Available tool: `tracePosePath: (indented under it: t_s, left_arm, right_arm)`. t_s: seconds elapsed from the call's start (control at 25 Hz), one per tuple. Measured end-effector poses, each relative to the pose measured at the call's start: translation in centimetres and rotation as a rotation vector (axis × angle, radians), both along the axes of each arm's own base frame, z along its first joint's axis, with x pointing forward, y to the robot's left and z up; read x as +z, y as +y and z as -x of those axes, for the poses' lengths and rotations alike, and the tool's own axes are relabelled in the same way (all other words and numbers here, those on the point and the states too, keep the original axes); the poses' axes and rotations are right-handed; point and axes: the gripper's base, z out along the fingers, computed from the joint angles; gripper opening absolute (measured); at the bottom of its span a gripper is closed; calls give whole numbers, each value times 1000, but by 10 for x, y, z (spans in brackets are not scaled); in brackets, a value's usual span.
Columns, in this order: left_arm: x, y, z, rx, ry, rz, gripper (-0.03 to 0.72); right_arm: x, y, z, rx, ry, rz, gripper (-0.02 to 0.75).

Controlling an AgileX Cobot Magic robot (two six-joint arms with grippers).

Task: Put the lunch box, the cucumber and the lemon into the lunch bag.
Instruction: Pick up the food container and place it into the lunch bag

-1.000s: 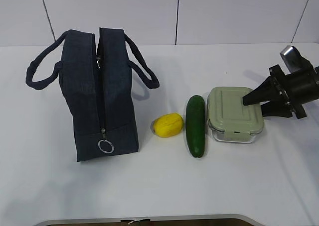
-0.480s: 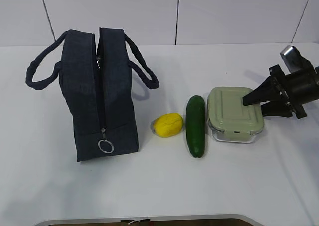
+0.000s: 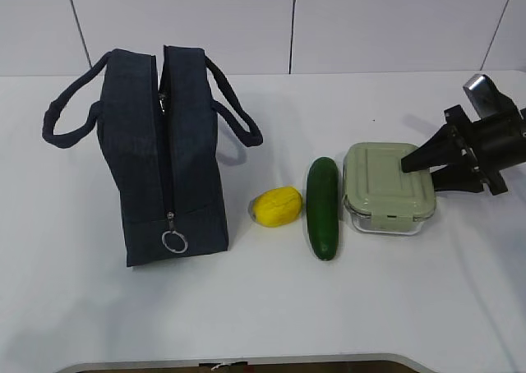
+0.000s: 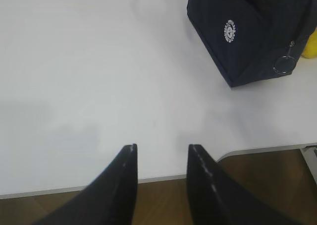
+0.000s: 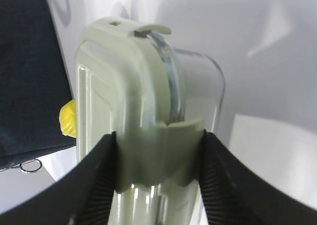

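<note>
We see the right claw (image 3: pixel 411 166) clamped on the right end of the lunch box (image 3: pixel 386 186), beside the cucumber (image 3: pixel 323 207) and lemon (image 3: pixel 276 206) mid-table (image 3: pixel 246 307). The lunch bag (image 3: pixel 160 155) stands left. The left claw (image 4: pixel 161 153) hangs part-open and unladen over the table's bare front edge.

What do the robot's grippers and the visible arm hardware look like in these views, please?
Both are black. The left gripper has two matte, finely ribbed fingers tapering to narrow pale-edged tips. The right gripper has broad fingers with finely ribbed inner pads; from outside its wedge-shaped fingers join a chunky black wrist block with a silver-grey part on top. No cables or markings show.
</note>
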Motion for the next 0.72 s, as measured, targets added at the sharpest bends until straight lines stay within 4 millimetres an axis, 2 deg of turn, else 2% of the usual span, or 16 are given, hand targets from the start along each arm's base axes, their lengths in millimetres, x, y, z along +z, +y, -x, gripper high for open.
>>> tracePosePath:
  t_s: [0.72]
  left_arm:
    - [0, -2, 0, -11, -2, 17, 241]
  right_arm:
    - [8, 1, 0, -14, -20, -3, 374]
